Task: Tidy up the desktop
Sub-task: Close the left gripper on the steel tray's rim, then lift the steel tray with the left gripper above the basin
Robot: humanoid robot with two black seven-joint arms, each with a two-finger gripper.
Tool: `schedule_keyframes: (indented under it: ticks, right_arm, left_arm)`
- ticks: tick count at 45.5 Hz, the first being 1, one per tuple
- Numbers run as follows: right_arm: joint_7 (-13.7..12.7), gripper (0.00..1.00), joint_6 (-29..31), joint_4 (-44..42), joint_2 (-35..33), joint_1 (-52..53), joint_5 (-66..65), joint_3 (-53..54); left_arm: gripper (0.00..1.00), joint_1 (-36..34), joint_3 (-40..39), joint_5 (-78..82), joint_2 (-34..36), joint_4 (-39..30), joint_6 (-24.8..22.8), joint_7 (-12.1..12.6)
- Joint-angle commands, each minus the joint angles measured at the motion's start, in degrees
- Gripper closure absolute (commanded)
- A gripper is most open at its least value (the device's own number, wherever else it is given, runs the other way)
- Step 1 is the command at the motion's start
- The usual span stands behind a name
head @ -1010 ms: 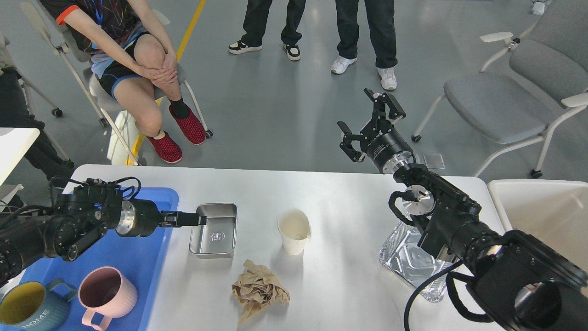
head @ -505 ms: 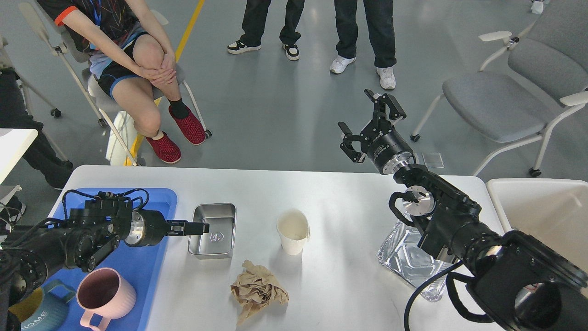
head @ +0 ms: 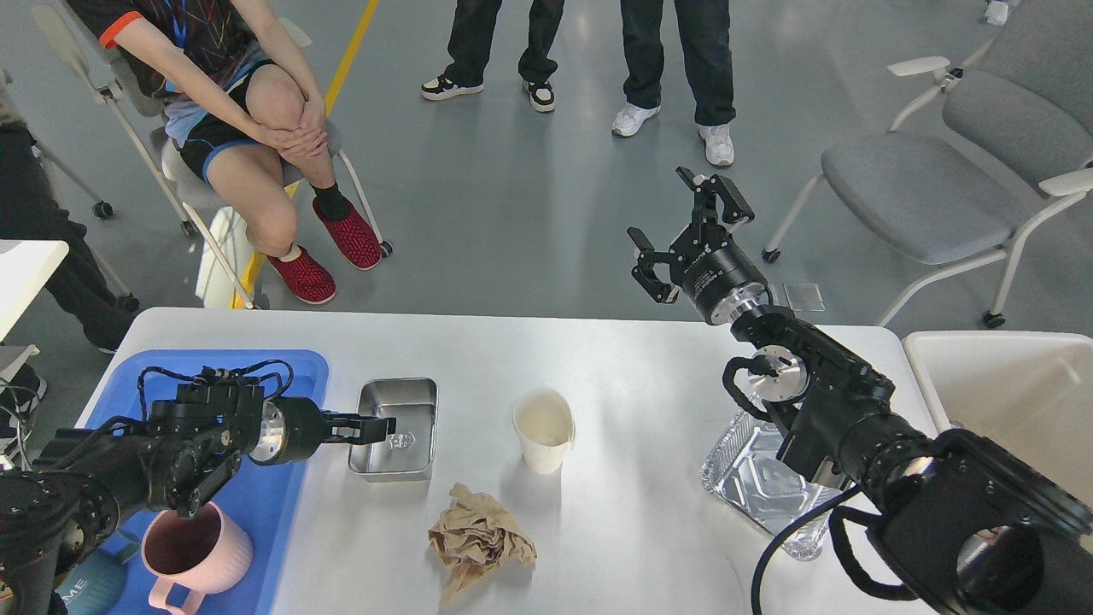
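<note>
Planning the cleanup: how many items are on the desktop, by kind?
Mugs: 2, pink mug, blue mug
Metal tins: 1
Paper cups: 1
Crumpled paper: 1
Foil trays: 1
Blue trays: 1
Total: 7

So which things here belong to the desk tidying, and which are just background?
Job: desktop, steel tin at left gripper, paper cup, crumpled paper, foil tray, blue tray, bin.
Background: grey chair, seated person.

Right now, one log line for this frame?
left gripper: at steel tray left rim, grip unclear | right gripper: open, raised, empty | desktop: paper cup, crumpled paper remain
</note>
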Motion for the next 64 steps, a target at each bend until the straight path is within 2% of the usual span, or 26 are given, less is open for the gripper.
schedule_keyframes:
  ticks: [1, 6, 15, 20, 24, 30, 36, 52, 64]
  right_arm:
    - [0.0, 0.0, -0.02, 0.0, 0.0, -0.04, -0.01, 0.0]
    - [0.0, 0.0, 0.06, 0.0, 0.0, -0.04, -0.01, 0.0]
    - [0.09, 0.0, -0.03, -0.09, 0.0, 0.05, -0.01, -1.23]
    - [0.08, 0.0, -0.03, -0.09, 0.0, 0.05, -0.01, -1.23]
    - [0.0, 0.0, -0.03, -0.18, 0.0, 0.05, -0.01, -1.32]
    - [0.0, 0.0, -0.03, -0.09, 0.0, 0.14, -0.01, -1.32]
    - [0.09, 0.0, -0.03, -0.09, 0.0, 0.14, -0.01, -1.32]
    - [0.0, 0.0, -0.11, -0.09, 0.0, 0.14, -0.01, -1.32]
    - [0.0, 0.0, -0.11, -0.09, 0.0, 0.31, -0.01, -1.4]
  left_arm:
    - [0.5, -0.04, 0.0, -0.02, -0.04, 0.3, -0.43, -0.13]
    - [0.59, -0.22, 0.44, 0.15, -0.04, 0.48, -0.6, 0.04]
    - [0.87, -0.48, 0.53, 0.42, 0.22, 1.26, -1.57, -0.22]
    - [0.89, -0.83, 2.19, 0.24, -0.04, 3.46, -2.27, -0.66]
    - [0.99, -0.92, 3.95, 0.16, -0.13, 5.04, -3.24, -1.62]
    - [1.0, -0.92, 4.74, 0.07, -0.3, 6.98, -3.41, -4.52]
    - [1.0, -1.1, 4.83, -0.02, -1.0, 9.09, -3.5, -4.79]
    - [0.99, -2.68, 5.1, 0.16, -2.32, 9.35, -4.2, -4.88]
    - [0.99, -9.35, 5.8, 0.16, -2.68, 9.35, -10.44, -5.14]
